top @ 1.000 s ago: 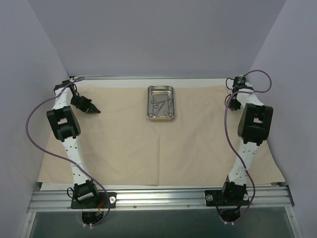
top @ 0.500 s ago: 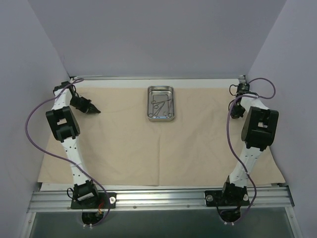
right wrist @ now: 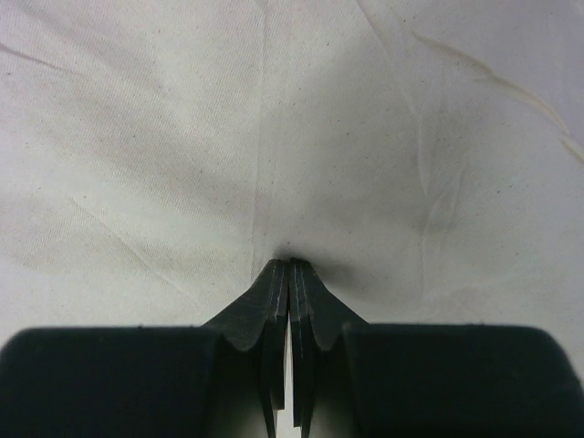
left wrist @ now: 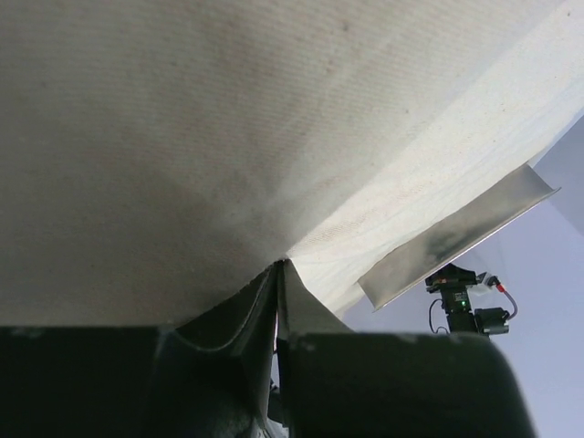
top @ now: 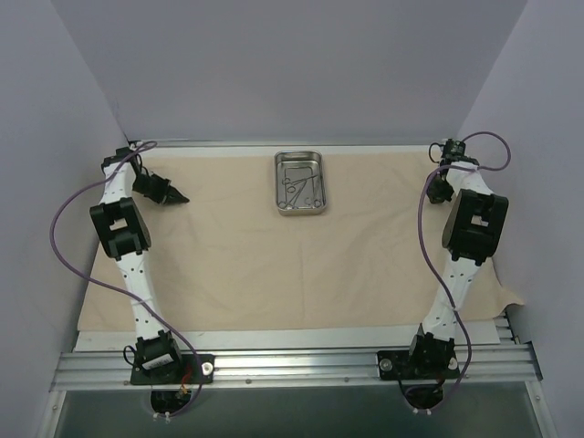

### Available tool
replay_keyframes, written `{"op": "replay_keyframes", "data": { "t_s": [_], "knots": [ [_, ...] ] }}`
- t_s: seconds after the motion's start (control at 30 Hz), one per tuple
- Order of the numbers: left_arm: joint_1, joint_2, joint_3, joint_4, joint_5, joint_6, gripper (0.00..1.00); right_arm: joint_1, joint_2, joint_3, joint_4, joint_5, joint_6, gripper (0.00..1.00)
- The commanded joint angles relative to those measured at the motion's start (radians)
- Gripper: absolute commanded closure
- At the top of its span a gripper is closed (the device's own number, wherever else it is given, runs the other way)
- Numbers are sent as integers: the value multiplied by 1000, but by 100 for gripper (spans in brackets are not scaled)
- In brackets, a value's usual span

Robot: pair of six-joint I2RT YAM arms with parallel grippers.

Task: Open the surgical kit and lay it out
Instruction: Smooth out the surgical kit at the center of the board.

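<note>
- Plainly, the beige cloth wrap [top: 274, 265] lies unfolded over nearly the whole counter [top: 274, 339]. Its near right corner droops past the counter's right edge.
- The steel tray [top: 307, 206] sits on the cloth at the middle of the far edge. The ring-handled forceps and scissors [top: 297, 187] lie overlapped inside it, and I cannot tell how many there are.
- The left gripper [top: 182, 198] is near the far left corner. Its fingers [left wrist: 235, 321] are clenched on a pinch of cloth that tents up to the tips.
- The right gripper [top: 440, 190] is near the far right corner. Its fingers [right wrist: 265, 306] are likewise clenched on a pucker of cloth.
- The wrap looks soft, light and limp, so it will probably wrinkle and drag. Because the tray rides on it, an uneven pull could carry the tray along. Edges or corners, held on both sides, seem the best hold.
- The instruments look thin, hard and slick, and are likely to tangle. The ring handles seem the surest place to take them.
</note>
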Motion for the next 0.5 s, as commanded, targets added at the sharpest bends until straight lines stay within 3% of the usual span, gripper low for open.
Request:
{"op": "replay_keyframes", "data": {
  "t_s": [0.0, 0.17, 0.27, 0.33, 0.47],
  "knots": [
    [5, -64, -73, 129, -92, -10, 87, -9, 19, -20, -66, 18, -18, 100],
    [3, -220, -173, 155, -210, 5, 76, -3, -87, -14, -78, -57, 11, 98],
    [8, -337, -247, 221, -285, 21, 72, 22, -169, -49, -74, -117, 25, 86],
    [6, -390, -294, 253, -347, 39, 70, 29, -220, -108, -63, -159, 51, 73],
    [19, -392, -317, 195, -391, 45, 72, 34, -263, -190, -60, -212, 78, 68]
  ]
}}
